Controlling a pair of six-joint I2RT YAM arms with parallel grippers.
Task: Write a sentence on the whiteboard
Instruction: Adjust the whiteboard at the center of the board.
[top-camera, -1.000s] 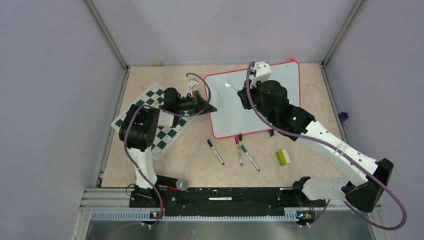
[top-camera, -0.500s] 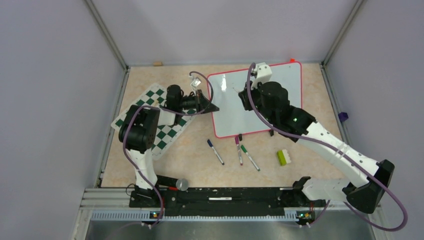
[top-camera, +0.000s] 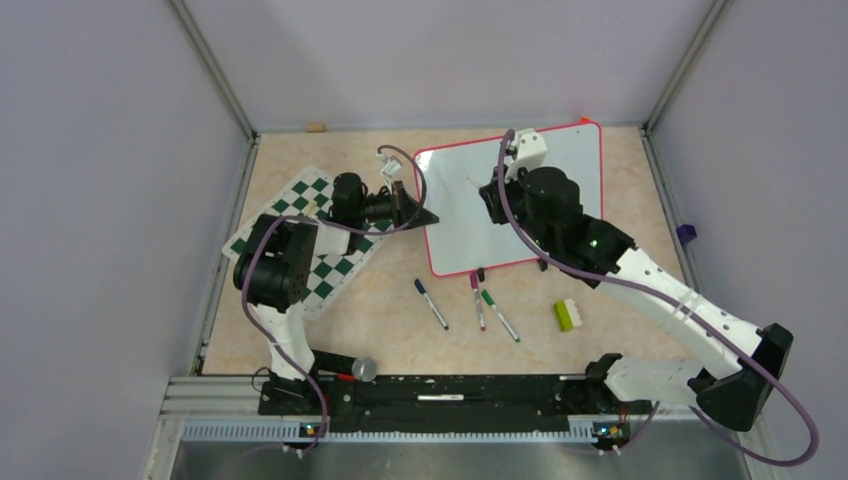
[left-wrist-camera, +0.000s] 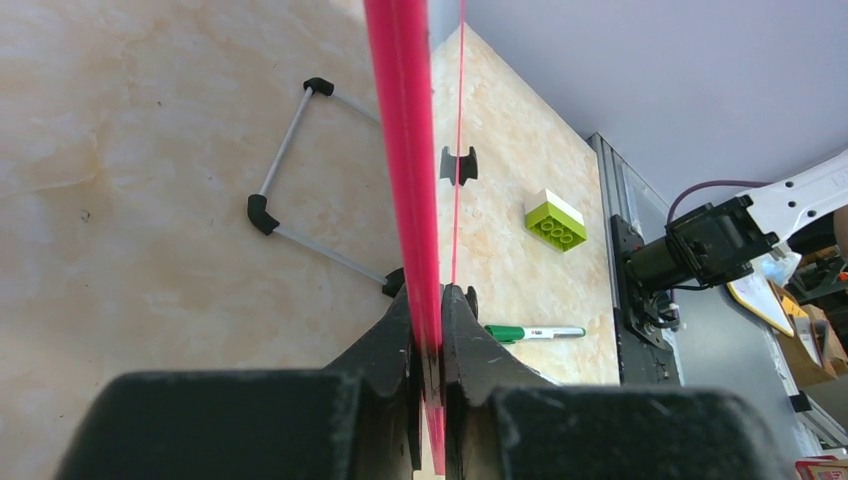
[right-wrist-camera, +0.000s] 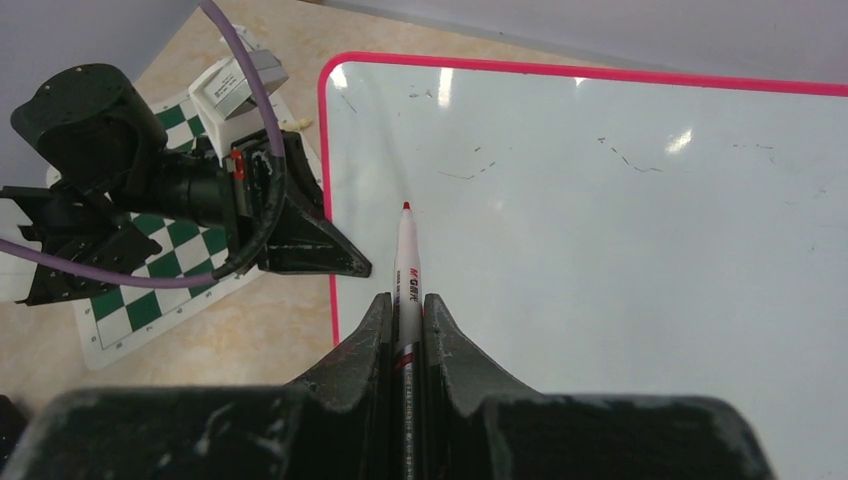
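The whiteboard (top-camera: 455, 225), glossy white with a red-pink frame, lies tilted at the back middle of the table. My left gripper (top-camera: 425, 215) is shut on its left edge. The left wrist view shows the frame (left-wrist-camera: 400, 120) edge-on, pinched between the left gripper's (left-wrist-camera: 428, 300) jaws. My right gripper (top-camera: 487, 193) hovers over the board's upper left part, shut on a white marker (right-wrist-camera: 406, 250) with a red tip. That tip points at the whiteboard (right-wrist-camera: 620, 250) near its left edge. I cannot tell whether it touches. Only faint old marks show on the board.
A green-and-white chess mat (top-camera: 320, 270) lies under the left arm. Blue (top-camera: 431, 303), magenta (top-camera: 477, 300) and green (top-camera: 500, 315) markers lie in front of the board. A green-and-white brick (top-camera: 567, 315) sits to their right. A wire stand (left-wrist-camera: 290, 190) shows under the board.
The whiteboard and the left gripper holding it have shifted slightly to the right. The right gripper with the marker has also moved slightly right over the board.
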